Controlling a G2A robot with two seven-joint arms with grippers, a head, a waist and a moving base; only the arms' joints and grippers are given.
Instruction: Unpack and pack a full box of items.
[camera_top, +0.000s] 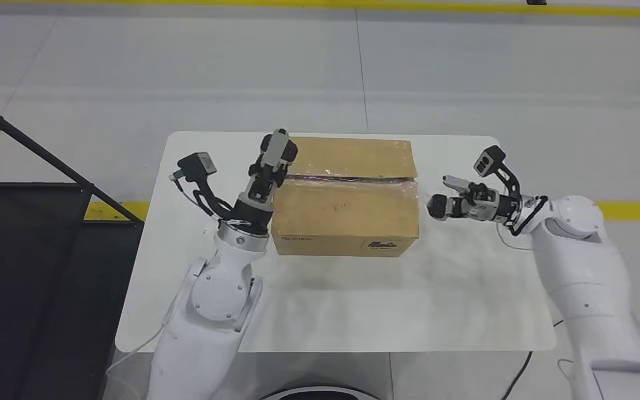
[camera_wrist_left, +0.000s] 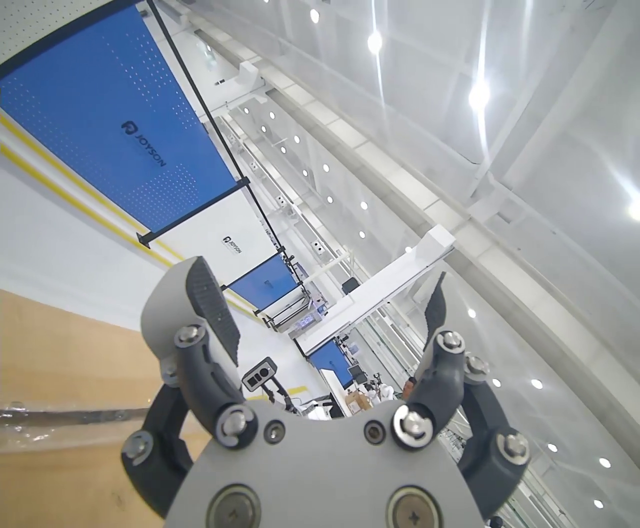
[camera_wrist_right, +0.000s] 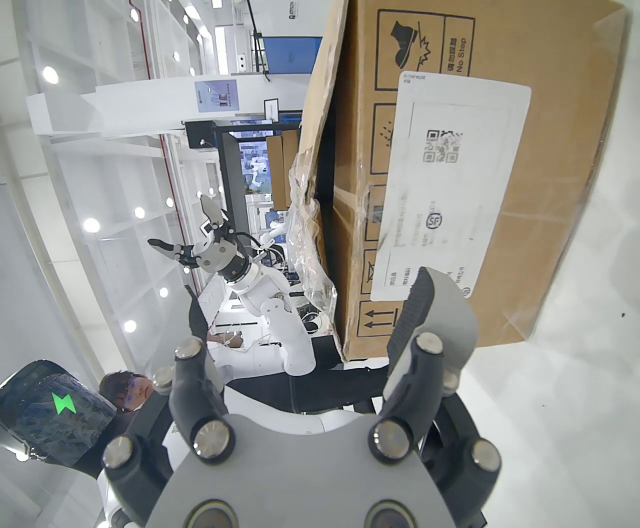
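A brown cardboard box (camera_top: 345, 205) stands mid-table with its top flaps down and a taped seam along the middle. My left gripper (camera_top: 280, 150) sits at the box's left end near the top edge. It is open and points upward (camera_wrist_left: 325, 310), with the box top (camera_wrist_left: 55, 360) beside it. My right gripper (camera_top: 436, 206) hovers just off the box's right end, open (camera_wrist_right: 310, 310) and holding nothing. It faces the end panel (camera_wrist_right: 450, 125), which carries a white shipping label (camera_wrist_right: 445, 190). Torn clear tape (camera_wrist_right: 305, 220) hangs from the flap edge. The left gripper (camera_wrist_right: 177, 222) shows beyond it.
The white table (camera_top: 330, 310) has bare surface in front of the box and on both sides. A black frame (camera_top: 40, 160) stands on the floor to the left, beside a yellow floor line (camera_top: 110, 210).
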